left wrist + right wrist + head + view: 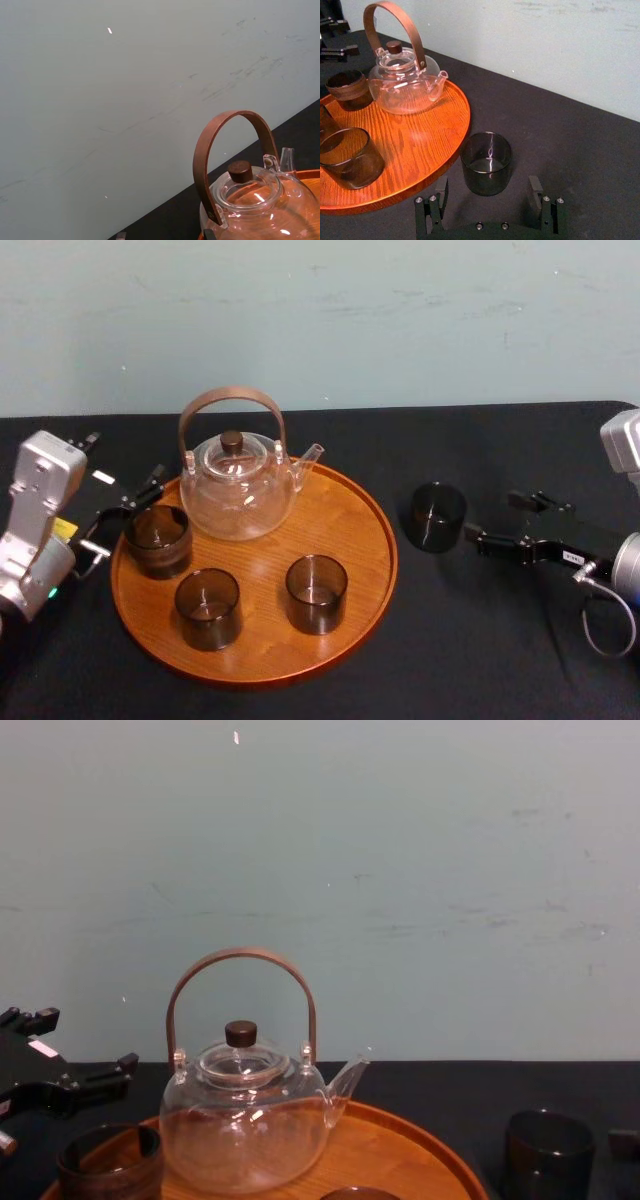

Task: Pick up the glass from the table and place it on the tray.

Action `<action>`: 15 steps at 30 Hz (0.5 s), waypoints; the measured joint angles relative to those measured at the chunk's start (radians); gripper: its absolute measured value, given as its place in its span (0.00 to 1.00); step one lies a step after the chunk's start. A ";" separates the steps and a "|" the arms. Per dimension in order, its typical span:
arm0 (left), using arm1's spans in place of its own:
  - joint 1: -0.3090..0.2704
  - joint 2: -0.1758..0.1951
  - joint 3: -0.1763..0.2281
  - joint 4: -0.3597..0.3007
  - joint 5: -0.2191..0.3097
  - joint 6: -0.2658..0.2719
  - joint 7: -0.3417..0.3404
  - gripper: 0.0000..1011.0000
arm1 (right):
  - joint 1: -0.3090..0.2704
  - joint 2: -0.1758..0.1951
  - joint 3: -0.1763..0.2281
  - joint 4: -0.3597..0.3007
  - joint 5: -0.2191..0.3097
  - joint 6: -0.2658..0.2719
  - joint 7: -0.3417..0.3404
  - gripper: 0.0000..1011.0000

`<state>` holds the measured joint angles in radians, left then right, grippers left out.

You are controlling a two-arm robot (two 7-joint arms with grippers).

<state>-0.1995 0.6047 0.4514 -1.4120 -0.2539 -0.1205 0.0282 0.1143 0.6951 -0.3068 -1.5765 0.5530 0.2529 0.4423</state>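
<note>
Glass (438, 517) beside tray (335, 508) with 3 cups (316, 593)

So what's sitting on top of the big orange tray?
A glass teapot and three dark glasses stand on the tray. A fourth glass is off it, on the black table, before the open right gripper. The tray's wood under them is bare.

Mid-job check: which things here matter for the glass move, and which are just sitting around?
In the job: tray; glass on the table to its right; right gripper, fingers open, beside that glass.
Just there: teapot and three glasses already on the tray; left gripper, open, at the tray's left edge.
</note>
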 joint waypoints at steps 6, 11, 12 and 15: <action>0.000 0.000 0.000 0.000 0.000 0.000 0.000 0.99 | 0.024 -0.012 -0.019 0.033 -0.010 0.010 0.008 0.99; 0.000 0.000 0.000 0.000 0.000 0.000 0.000 0.99 | 0.045 -0.025 -0.033 0.061 -0.019 0.016 0.010 0.99; 0.000 0.000 0.000 0.000 0.000 0.000 0.000 0.99 | 0.045 -0.025 -0.033 0.061 -0.019 0.016 0.010 0.99; 0.000 0.000 0.000 0.000 0.000 0.000 0.000 0.99 | 0.062 -0.035 -0.040 0.079 -0.026 0.017 0.010 0.99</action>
<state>-0.1995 0.6047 0.4514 -1.4120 -0.2539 -0.1205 0.0283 0.1767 0.6605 -0.3465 -1.4973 0.5266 0.2698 0.4524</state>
